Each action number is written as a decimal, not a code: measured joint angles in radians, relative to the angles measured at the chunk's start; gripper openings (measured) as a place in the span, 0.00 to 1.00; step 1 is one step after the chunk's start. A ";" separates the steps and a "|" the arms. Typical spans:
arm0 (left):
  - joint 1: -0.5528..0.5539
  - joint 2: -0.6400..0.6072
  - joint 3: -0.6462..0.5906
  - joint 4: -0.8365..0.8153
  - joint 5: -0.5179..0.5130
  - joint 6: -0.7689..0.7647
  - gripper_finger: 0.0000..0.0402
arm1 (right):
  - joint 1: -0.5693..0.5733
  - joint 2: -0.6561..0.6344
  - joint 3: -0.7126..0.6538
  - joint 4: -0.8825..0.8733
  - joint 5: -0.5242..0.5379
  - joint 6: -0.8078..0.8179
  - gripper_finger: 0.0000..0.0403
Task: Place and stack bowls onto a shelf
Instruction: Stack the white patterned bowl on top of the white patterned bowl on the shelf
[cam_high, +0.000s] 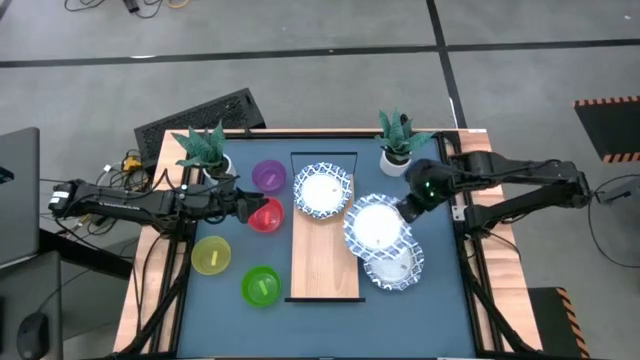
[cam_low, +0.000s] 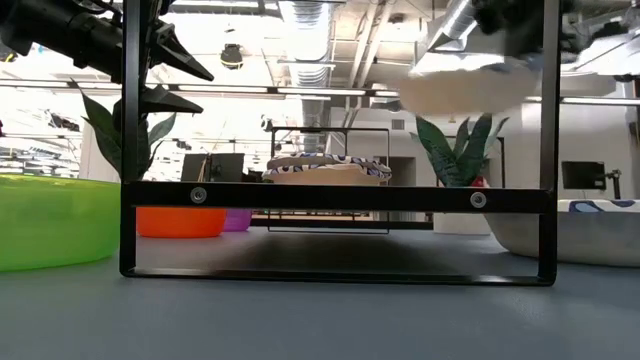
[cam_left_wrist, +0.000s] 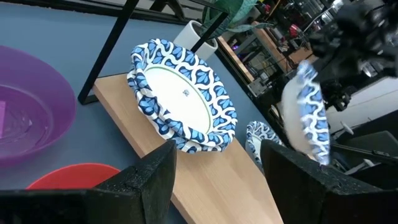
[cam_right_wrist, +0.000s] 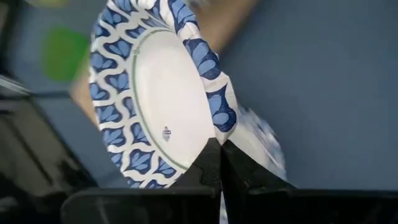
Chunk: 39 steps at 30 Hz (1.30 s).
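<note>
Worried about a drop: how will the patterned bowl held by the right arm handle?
The right end effector pinches only the lifted bowl by its rim, so it probably is light. The rim looks thin; it may flex or slip.

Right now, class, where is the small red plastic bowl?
In the high view, the small red plastic bowl sits left of the light-wood plank, below the purple bowl, at the open left gripper.

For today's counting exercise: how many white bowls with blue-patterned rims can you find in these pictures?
3. One patterned bowl sits on the wooden shelf; one is lifted, pinched in the right claw; one rests on the blue table below it. More could be nested unseen.
</note>
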<state>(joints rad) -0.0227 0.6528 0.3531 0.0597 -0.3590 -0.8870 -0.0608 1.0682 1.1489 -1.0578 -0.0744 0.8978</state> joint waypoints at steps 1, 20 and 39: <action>0.000 0.000 0.000 0.000 0.000 0.000 0.54 | -0.016 0.000 0.003 0.044 0.000 -0.013 0.05; 0.000 0.000 0.000 -0.002 -0.017 0.002 0.54 | -0.304 0.268 0.002 0.491 -0.137 -0.213 0.05; 0.000 0.000 0.000 -0.004 -0.020 0.003 0.54 | -0.369 0.438 0.002 0.594 -0.260 -0.229 0.05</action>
<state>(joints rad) -0.0227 0.6526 0.3531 0.0558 -0.3786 -0.8845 -0.4301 1.5067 1.1511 -0.4643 -0.3342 0.6689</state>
